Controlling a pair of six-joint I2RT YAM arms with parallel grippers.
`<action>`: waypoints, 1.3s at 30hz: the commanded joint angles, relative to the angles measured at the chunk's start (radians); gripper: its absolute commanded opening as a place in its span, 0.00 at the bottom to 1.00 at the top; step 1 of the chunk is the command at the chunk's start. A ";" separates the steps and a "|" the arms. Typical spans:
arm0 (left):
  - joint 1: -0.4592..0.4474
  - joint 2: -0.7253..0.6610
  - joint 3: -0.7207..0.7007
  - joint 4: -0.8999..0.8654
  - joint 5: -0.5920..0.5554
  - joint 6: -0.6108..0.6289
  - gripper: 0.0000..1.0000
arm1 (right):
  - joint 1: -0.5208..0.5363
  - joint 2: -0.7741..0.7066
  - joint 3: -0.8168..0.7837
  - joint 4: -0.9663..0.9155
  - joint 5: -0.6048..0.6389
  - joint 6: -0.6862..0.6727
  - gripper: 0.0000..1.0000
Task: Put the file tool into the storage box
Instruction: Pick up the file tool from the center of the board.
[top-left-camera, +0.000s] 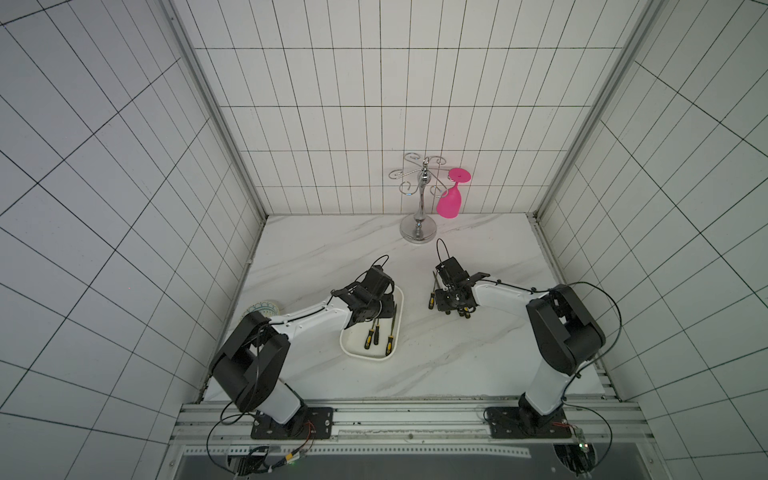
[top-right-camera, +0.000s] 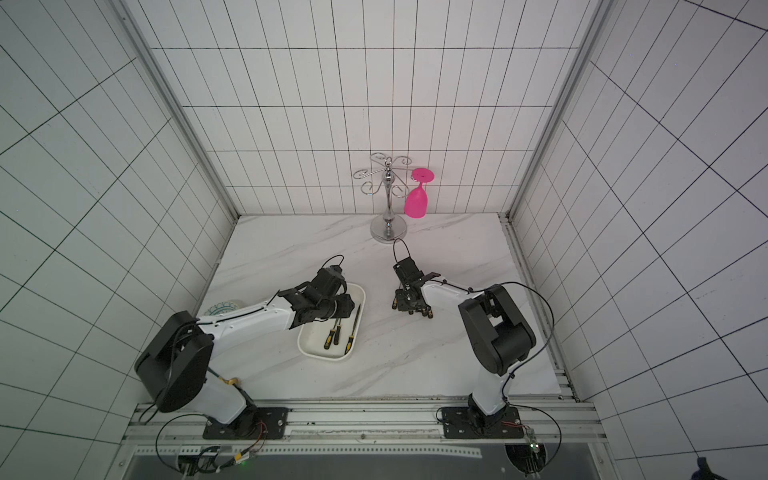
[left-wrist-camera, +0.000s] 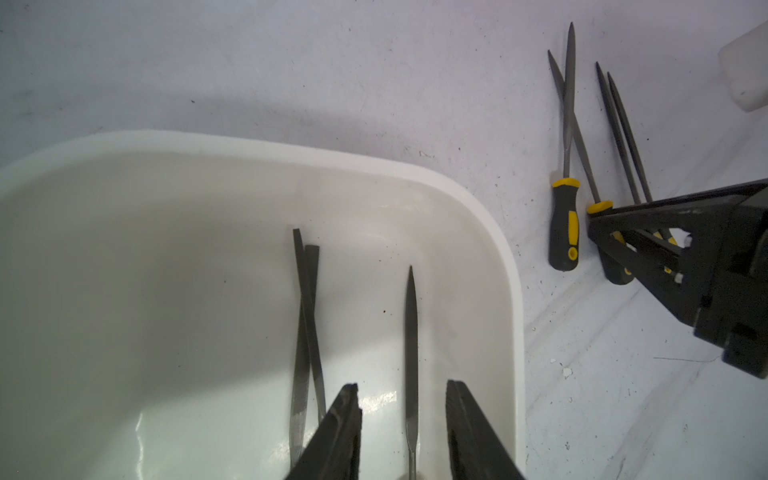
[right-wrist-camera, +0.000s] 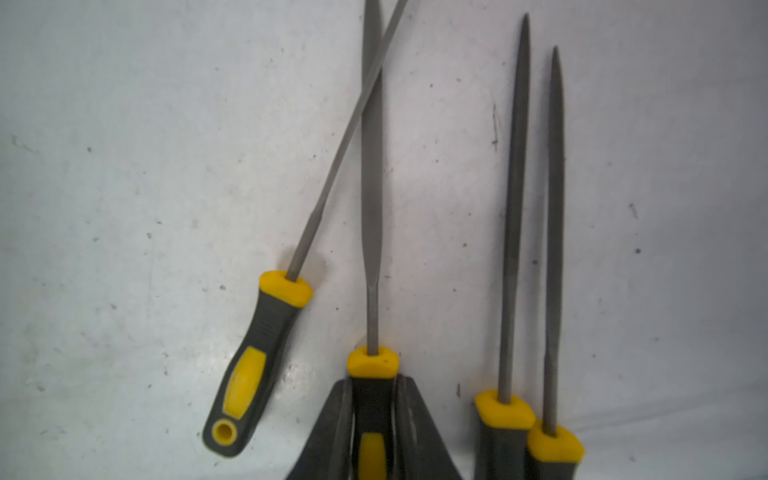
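Clamps the dark-and-yellow handle of the file tool (right-wrist-camera: 371, 187) between the narrowed jaws of the right gripper (right-wrist-camera: 372, 399), out on the marble table (top-left-camera: 415, 365), apart from the storage box (top-left-camera: 365, 358). Not raised, but lying flat. Crosses blades with a loose file (right-wrist-camera: 253, 365) on the box side, handle just beside the clamped one. Runs alongside two more files (right-wrist-camera: 505, 415) on the opposite side, close together and parallel, pointing the same way.

Leaves a bare strip of table between the loose file and the nearest long rim of the box, an open passage. Shows more bare marble nearer the robot bases and toward the right wall.

Hangs the left gripper (left-wrist-camera: 401, 397) over the far end of the box, jaws partway apart and holding nothing, one finger on each side of a single file (left-wrist-camera: 411, 332) lying near the rim that faces the right arm. Covers the far half of the box from above with the left wrist, in both top views. Holds a crossed pair of files (left-wrist-camera: 305, 324) beside the single one, toward the middle, with bare white floor on the remaining side.

At the back wall, a chrome glass rack (top-left-camera: 419, 226) with a pink glass (top-left-camera: 449, 204) hung upside down on it, well apart from both grippers. At the left table edge, a patterned plate (top-left-camera: 259, 309), half hidden behind the left arm. Closes in the table with tiled walls (top-left-camera: 124, 208) on three sides.
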 joint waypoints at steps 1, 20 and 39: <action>0.023 -0.039 -0.010 0.037 -0.004 -0.005 0.38 | 0.010 0.039 0.004 -0.094 0.096 -0.027 0.11; 0.046 -0.077 0.012 0.224 0.168 -0.054 0.48 | -0.041 -0.295 -0.148 0.083 0.120 0.040 0.00; 0.047 -0.003 0.049 0.388 0.309 -0.103 0.50 | 0.002 -0.374 -0.144 0.315 -0.582 0.028 0.00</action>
